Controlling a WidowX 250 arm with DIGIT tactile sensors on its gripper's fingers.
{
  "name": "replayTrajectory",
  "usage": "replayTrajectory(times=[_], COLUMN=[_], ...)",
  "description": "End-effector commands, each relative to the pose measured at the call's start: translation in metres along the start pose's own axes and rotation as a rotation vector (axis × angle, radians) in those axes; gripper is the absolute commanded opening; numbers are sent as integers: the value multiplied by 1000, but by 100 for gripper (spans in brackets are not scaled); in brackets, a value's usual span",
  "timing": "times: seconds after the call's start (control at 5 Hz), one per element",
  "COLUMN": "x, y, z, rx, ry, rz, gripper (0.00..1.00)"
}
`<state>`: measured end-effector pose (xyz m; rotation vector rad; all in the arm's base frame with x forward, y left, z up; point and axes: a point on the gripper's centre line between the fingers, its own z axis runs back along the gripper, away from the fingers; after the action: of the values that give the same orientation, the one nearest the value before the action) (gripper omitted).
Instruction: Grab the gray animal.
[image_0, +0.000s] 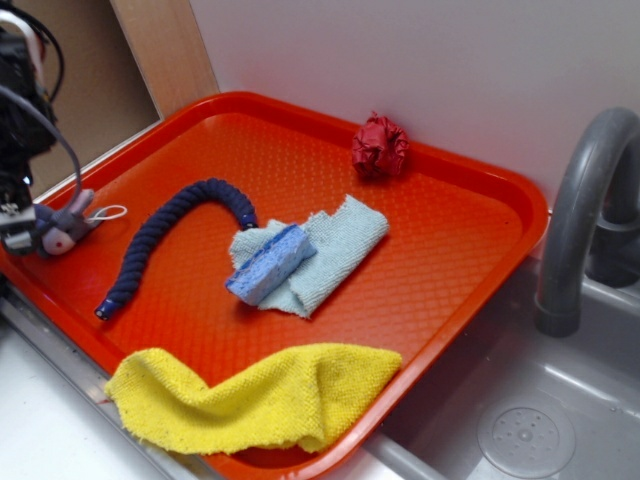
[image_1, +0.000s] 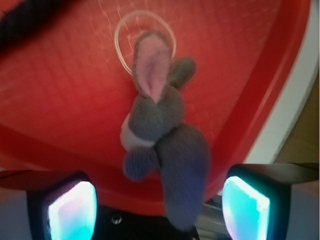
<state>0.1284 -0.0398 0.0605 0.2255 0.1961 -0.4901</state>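
The gray animal (image_0: 64, 228) is a small plush with long ears and a white loop cord (image_0: 110, 212). It lies at the left rim of the orange tray (image_0: 470, 215). In the wrist view the gray animal (image_1: 160, 125) points its pink-lined ear away from me, and its body reaches down between my fingers. My gripper (image_0: 22, 236) (image_1: 159, 210) is open. Its glowing pads (image_1: 72, 210) stand wide apart, with a gap on each side of the plush.
A dark blue braided rope (image_0: 165, 235) curves across the tray beside the plush. A blue sponge (image_0: 270, 262) lies on a light blue cloth (image_0: 335, 245). A yellow cloth (image_0: 255, 395) drapes the front rim and a red crumpled cloth (image_0: 380, 147) sits at the back. A sink with a gray faucet (image_0: 580, 210) is on the right.
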Motion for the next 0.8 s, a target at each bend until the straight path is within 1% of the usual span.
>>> replayTrajectory(times=[0.0, 0.2, 0.4, 0.6], x=[10, 17, 19, 19], y=[-3, -2, -2, -4], z=[-19, -27, -30, -30], rx=[73, 106, 127, 120], ry=[98, 131, 138, 135], rz=[119, 178, 220, 223], gripper=[100, 100, 0, 0])
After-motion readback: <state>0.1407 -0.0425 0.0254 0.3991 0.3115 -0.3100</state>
